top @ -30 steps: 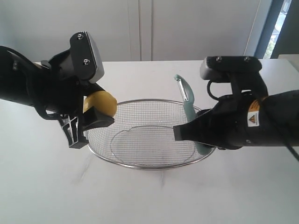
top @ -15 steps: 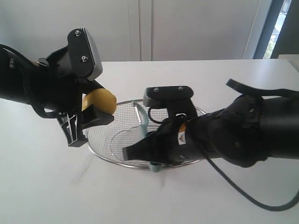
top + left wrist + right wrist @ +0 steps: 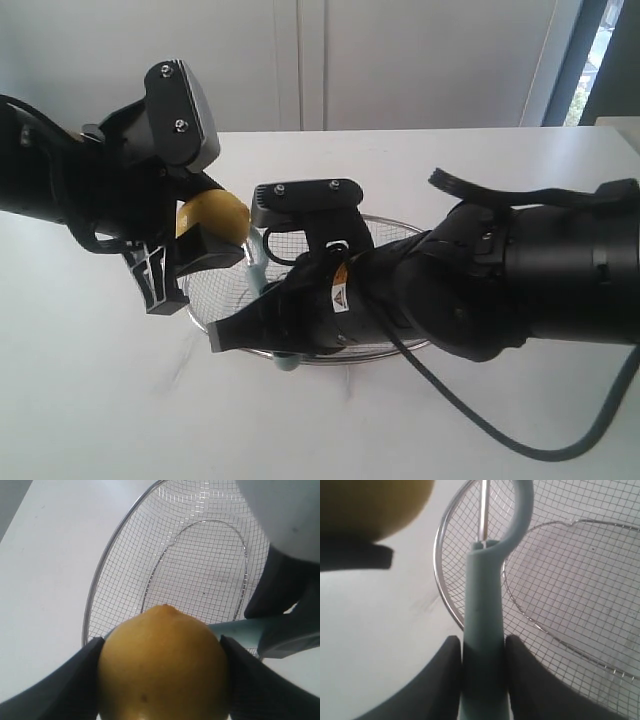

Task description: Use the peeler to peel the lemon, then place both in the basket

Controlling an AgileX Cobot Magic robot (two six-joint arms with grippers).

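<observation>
My left gripper point(image 3: 205, 238) is shut on the yellow lemon point(image 3: 214, 214), holding it above the left rim of the wire mesh basket point(image 3: 402, 223). In the left wrist view the lemon point(image 3: 162, 665) fills the space between the two dark fingers point(image 3: 80, 675), nubby tip pointing over the basket point(image 3: 107, 565). My right gripper point(image 3: 482, 641) is shut on the teal handle of the peeler point(image 3: 482, 610). The peeler's metal head reaches up close beside the lemon point(image 3: 375, 505). In the exterior view the peeler point(image 3: 258, 264) is mostly hidden by the right arm, which lies across the basket.
The white table point(image 3: 90, 400) runs all round the basket. The bulky right arm point(image 3: 500, 290) covers most of the basket and trails a black cable point(image 3: 480, 425). A white wall stands behind the table.
My right arm has swept left across the basket with the peeler, bringing its head next to the lemon. My left gripper with the lemon has stayed almost still.
</observation>
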